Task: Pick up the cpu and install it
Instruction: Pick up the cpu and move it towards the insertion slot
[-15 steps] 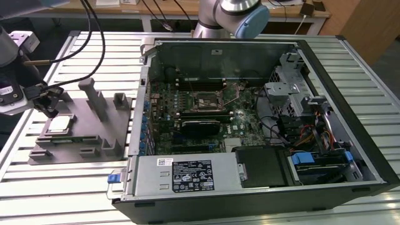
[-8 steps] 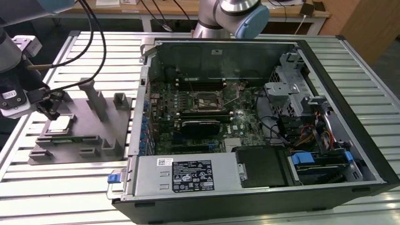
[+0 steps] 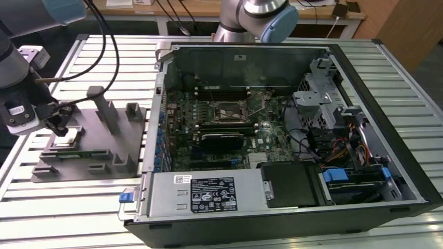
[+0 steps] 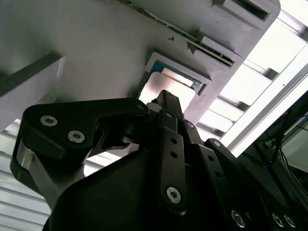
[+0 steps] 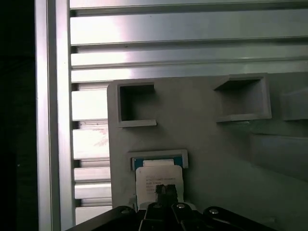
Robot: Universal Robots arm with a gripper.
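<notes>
The cpu [image 5: 159, 174] is a small pale square chip lying flat in a blue-edged recess of the grey plastic block [image 5: 211, 144]. In the second wrist view the cpu [image 4: 166, 85] lies just beyond my fingertips. My gripper [image 5: 166, 190] hangs right above the chip with its narrow fingers drawn together, and nothing shows between them. Whether the tips touch the chip I cannot tell. In the exterior view my gripper [image 3: 61, 129] is at the exterior view's left over the grey plastic block [image 3: 97, 150], with the cpu [image 3: 70, 137] under it. The black motherboard socket [image 3: 229, 111] lies inside the open computer case [image 3: 360, 171].
Upright posts [image 3: 104, 106] rise from the grey block close to my gripper. A second arm's base [image 3: 242, 21] stands behind the case. Cables [image 3: 104, 46] hang over the slatted metal table [image 3: 83, 207]. A power supply [image 3: 207, 194] fills the case's near side.
</notes>
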